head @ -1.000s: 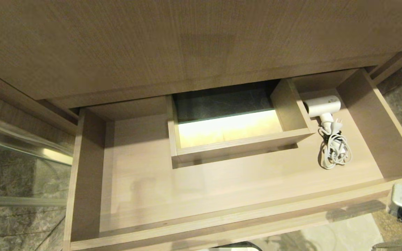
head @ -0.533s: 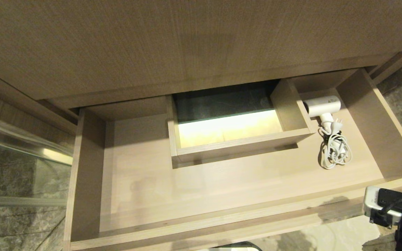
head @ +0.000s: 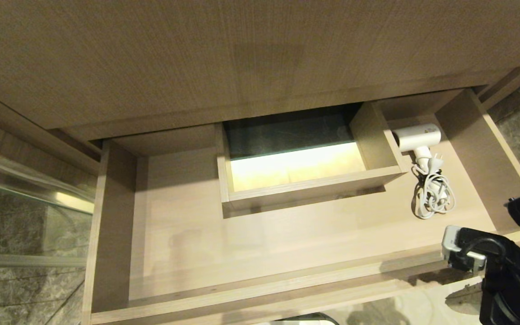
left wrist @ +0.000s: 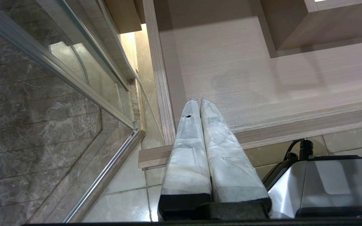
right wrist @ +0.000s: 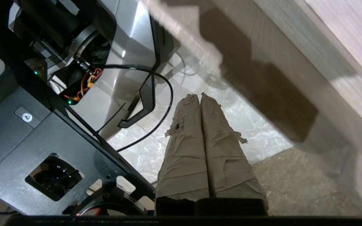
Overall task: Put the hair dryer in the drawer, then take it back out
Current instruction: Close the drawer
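- Hair dryer (head: 418, 137) lies in the drawer (head: 287, 234), well ahead of your right gripper (right wrist: 200, 95)
- Right gripper is clenched, empty, outside the drawer front
- Looks light, smooth and slippery: grip its handle, mind the loose cord (head: 434, 196)

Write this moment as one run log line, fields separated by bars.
small white hair dryer: in open wood-grain drawer, right back, untouched | right gripper: shut, empty, outside drawer front | left gripper: shut, empty, parked
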Controlling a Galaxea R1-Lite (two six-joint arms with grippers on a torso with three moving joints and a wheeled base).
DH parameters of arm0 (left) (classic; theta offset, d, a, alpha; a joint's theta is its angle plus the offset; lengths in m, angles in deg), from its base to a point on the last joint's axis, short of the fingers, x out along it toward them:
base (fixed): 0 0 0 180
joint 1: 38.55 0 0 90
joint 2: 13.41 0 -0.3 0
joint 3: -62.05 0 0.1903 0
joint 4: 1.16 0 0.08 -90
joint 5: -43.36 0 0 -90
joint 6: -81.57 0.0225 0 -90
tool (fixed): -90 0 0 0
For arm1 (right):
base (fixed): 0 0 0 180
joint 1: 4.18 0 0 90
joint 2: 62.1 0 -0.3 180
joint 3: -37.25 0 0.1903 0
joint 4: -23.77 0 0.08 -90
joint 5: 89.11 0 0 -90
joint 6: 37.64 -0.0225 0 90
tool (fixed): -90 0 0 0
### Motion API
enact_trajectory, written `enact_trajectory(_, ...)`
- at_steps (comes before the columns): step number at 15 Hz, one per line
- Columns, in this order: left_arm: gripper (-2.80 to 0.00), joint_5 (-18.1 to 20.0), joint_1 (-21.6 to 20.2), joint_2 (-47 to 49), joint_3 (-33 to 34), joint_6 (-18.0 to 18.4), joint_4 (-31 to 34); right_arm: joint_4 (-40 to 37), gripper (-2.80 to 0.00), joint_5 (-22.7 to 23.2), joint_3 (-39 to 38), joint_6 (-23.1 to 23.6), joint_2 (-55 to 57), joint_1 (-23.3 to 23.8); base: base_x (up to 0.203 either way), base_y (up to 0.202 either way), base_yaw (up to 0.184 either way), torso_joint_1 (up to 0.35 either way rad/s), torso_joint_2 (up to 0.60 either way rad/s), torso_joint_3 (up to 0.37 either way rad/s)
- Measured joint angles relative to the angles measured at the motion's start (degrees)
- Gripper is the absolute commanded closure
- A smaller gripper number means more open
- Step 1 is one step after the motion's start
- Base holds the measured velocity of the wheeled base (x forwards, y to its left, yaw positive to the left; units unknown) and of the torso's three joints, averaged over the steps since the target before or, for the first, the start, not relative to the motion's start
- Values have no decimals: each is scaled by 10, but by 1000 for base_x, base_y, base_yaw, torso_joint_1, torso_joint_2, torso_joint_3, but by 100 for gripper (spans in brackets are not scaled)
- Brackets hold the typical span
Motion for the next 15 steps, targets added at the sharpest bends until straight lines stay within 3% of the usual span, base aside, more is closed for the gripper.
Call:
enact_trajectory(7,0,0,0,0,0,0,0,66,0,13,14,-6,19,19,0,0,0,0,0,0)
enact_trajectory(12,0,0,0,0,0,0,0,192,0,27,25,-13,21,40,0,0,0,0,0,0)
enact_trajectory(15,0,0,0,0,0,0,0,289,0,46,56,-56,39,46,0,0,0,0,0,0)
